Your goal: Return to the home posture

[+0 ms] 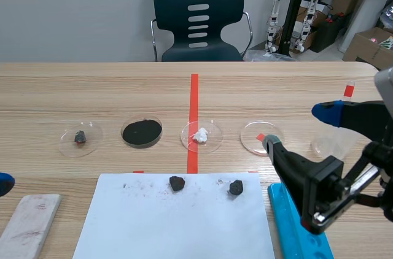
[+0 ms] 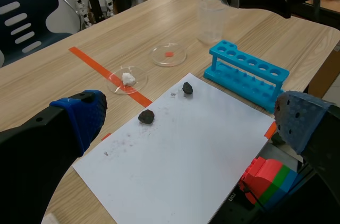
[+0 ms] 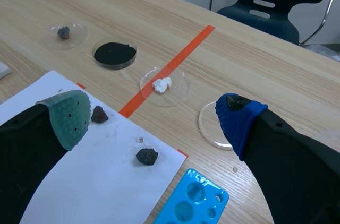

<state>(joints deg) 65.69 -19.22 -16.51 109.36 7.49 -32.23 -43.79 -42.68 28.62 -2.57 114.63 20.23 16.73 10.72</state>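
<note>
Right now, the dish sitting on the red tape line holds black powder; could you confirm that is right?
Not quite: the dish sitting on the red tape line holds a white lump, not black powder, as the scene view shows.

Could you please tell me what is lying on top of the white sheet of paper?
A dark lump and a second dark lump lie on the white sheet near its far edge, with faint specks around. Its near edge is partly out of view.
</note>
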